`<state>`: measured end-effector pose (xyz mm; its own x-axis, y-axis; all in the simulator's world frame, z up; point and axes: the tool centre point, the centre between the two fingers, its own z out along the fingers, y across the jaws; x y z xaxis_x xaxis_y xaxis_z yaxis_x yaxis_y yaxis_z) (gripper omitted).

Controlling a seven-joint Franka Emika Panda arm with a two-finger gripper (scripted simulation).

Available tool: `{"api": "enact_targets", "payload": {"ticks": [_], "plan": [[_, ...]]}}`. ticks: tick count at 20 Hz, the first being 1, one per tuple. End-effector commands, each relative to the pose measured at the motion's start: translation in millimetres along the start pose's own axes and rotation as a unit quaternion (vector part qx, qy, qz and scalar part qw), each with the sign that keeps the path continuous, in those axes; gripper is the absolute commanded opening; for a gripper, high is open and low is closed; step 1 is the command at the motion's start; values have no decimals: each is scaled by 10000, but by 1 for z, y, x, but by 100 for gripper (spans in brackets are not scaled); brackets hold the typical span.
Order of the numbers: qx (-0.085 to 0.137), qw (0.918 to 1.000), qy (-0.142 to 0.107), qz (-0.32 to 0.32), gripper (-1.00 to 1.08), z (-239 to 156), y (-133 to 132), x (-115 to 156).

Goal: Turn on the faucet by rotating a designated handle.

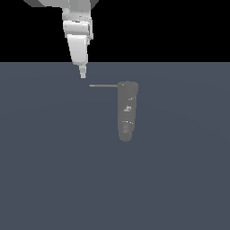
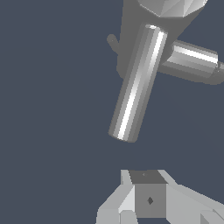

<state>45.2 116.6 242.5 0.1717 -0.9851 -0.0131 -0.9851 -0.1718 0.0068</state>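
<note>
The faucet (image 1: 127, 110) is a dark grey rounded column with a few light specks, seen at the middle of the exterior view. Its handle (image 1: 103, 85) is a thin grey rod sticking out from the column's far end toward the exterior view's left. My gripper (image 1: 82, 74) hangs just above and slightly left of the rod's free tip, apart from it, with its fingertips together and empty. In the wrist view the handle (image 2: 135, 83) is a shiny cylinder pointing toward my gripper (image 2: 148, 199), with a gap between them. It joins the faucet body (image 2: 129, 39).
A flat grey-blue floor (image 1: 54, 179) lies all around the faucet. A second short grey cylinder (image 2: 192, 59) juts from the faucet body in the wrist view. The white arm (image 1: 77, 31) comes down from the top of the exterior view.
</note>
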Motion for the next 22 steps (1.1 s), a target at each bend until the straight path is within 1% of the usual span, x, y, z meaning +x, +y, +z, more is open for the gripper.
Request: {"api": "enact_targets", "payload": {"ticks": [1, 7, 12, 16, 22], "plan": [[11, 9995, 22, 322, -100, 10, -13, 11], [28, 9955, 53, 947, -100, 27, -37, 34], [39, 9916, 65, 1293, -100, 37, -48, 49], [43, 9898, 66, 1423, -100, 40, -53, 54], [43, 9897, 61, 1427, -100, 40, -53, 55]]}}
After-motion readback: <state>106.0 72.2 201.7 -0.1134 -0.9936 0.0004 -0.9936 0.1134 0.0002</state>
